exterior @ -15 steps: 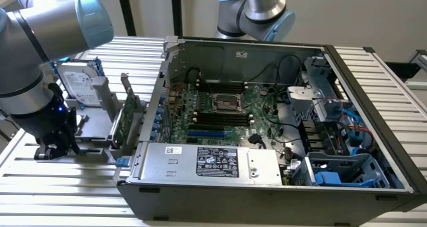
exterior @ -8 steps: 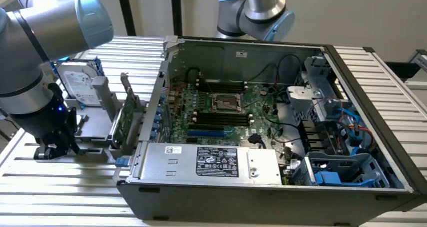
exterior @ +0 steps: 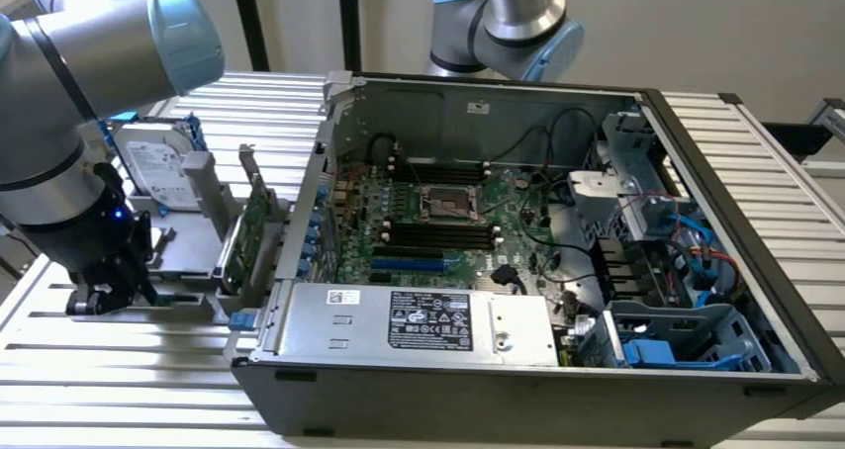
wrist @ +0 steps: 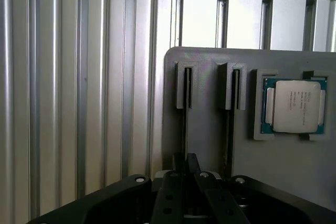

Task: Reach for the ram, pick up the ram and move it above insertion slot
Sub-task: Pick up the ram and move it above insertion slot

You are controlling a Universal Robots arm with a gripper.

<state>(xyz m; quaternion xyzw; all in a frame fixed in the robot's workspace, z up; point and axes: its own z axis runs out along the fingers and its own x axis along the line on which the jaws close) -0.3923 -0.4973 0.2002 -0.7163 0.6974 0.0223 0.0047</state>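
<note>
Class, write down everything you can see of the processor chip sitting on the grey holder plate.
The processor chip is a flat square with a silver metal lid bearing faint print, edged by a teal-green board. It lies face up in a framed recess of the grey holder plate, whose raised rim surrounds its sides; small silver tabs sit at two opposite edges. Two slotted posts stand beside it on the same plate. The gripper is apart from it, nearer those posts.
</note>
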